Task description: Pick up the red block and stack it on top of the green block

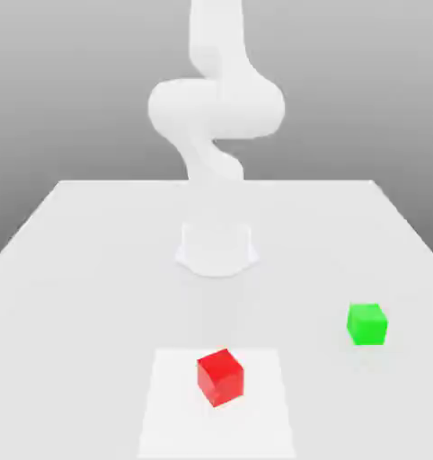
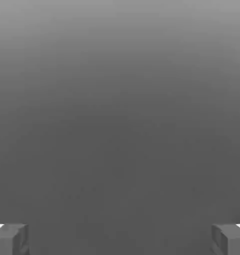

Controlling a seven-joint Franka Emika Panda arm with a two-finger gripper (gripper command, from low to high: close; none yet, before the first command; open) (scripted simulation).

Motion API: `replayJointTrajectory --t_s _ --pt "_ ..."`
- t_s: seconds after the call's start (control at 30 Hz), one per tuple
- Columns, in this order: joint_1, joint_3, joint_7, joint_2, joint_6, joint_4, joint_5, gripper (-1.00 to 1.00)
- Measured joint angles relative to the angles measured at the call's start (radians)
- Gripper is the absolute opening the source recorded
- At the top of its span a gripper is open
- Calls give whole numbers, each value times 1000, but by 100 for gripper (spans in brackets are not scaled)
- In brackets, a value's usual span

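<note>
1. White sheet (image 1: 171, 418) is closest to the camera, red block (image 1: 221, 378) sitting on it.
2. Red one's twisted off the sheet's edges, one corner poking toward the camera; cube, so sides look about equal.
3. Green block (image 1: 367, 325) is well apart on the exterior view's right, nearly square-on.
4. Gripper's (image 2: 120, 240) wide open, holding nothing, fyi.
</note>
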Motion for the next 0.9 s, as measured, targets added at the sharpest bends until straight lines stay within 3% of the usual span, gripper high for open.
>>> replayJointTrajectory --t_s 0.4,0.53,0.63,0.87,0.9 --pt "-5 -10 -195 461 258 -251 -123 0" --pt "12 -31 -315 602 346 -334 -83 0" --pt "25 -25 -446 703 413 -396 5 0" --pt "21 -16 -495 926 599 -386 46 0" --pt "20 -16 -495 957 625 -383 44 -100"
